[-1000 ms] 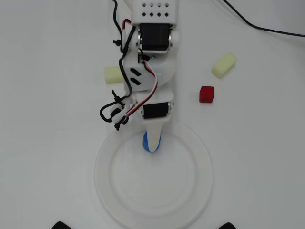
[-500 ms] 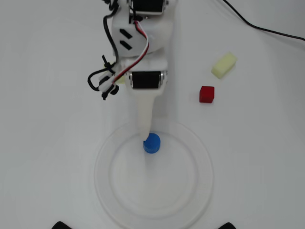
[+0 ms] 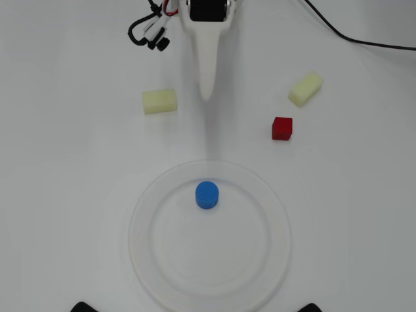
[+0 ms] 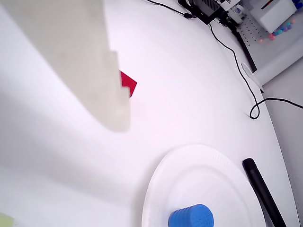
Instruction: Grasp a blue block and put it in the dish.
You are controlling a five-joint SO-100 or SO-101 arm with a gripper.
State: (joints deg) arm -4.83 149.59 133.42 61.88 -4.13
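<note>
The blue block [image 3: 207, 195] is a short bright blue cylinder standing upright inside the dish [image 3: 146, 253], a large round white plate at the lower middle of the overhead view. The block sits in the far half of the plate, toward the arm. In the wrist view the blue block [image 4: 191, 217] stands on the dish [image 4: 161, 189] at the bottom edge. My gripper [image 3: 207, 96] is a white tapered shape at the top middle, well clear of the dish, shut and empty. In the wrist view the gripper [image 4: 118, 125] fills the upper left.
Two pale yellow blocks [image 3: 160, 101] [image 3: 305, 89] lie left and right of the gripper. A red cube [image 3: 282, 128] [image 4: 129, 84] sits right of it. A black cable [image 3: 351, 36] [image 4: 236, 61] runs at the back right. A black bar [image 4: 260, 189] lies beside the dish.
</note>
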